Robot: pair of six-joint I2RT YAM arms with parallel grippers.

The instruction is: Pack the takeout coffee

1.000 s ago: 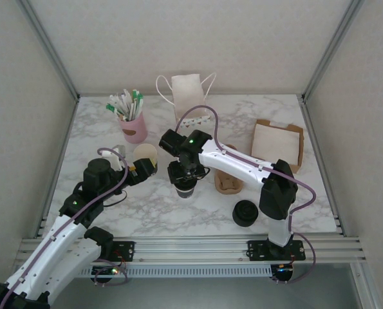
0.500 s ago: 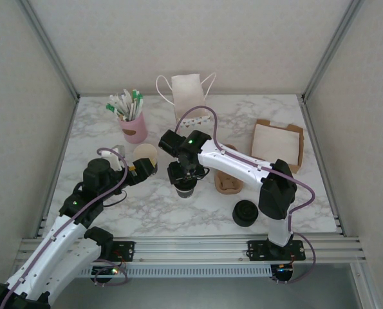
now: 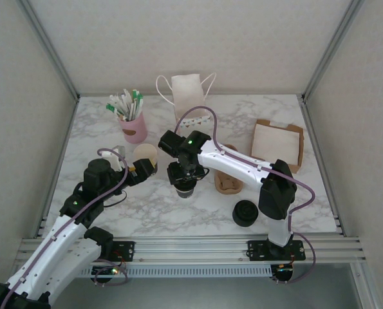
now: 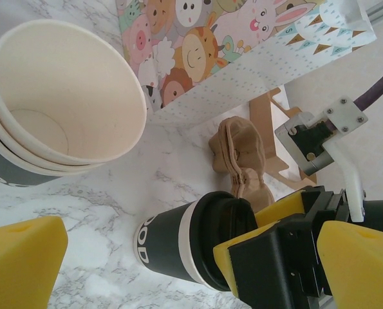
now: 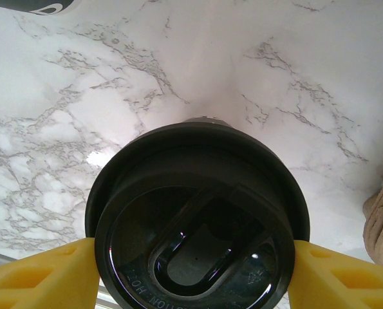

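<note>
The takeout coffee (image 3: 185,188), a dark cup with a cream band and black lid (image 5: 197,219), stands upright on the marble table centre-left. My right gripper (image 3: 185,177) comes down over it, its yellow pads (image 5: 43,277) pressed against both sides of the lid, so it is shut on the cup (image 4: 178,248). My left gripper (image 3: 144,168) is open just left of it, beside a stack of lidless cream cups (image 3: 145,154) (image 4: 69,96). One left finger (image 4: 20,264) shows at the lower left, nothing held.
A pink cup of stirrers (image 3: 134,129) and a handled paper bag (image 3: 186,93) with cartoon animals (image 4: 197,45) stand at the back. A cardboard carrier (image 3: 228,181) lies right of the coffee, a stack of black lids (image 3: 246,213) near the front, a brown napkin box (image 3: 278,143) at right.
</note>
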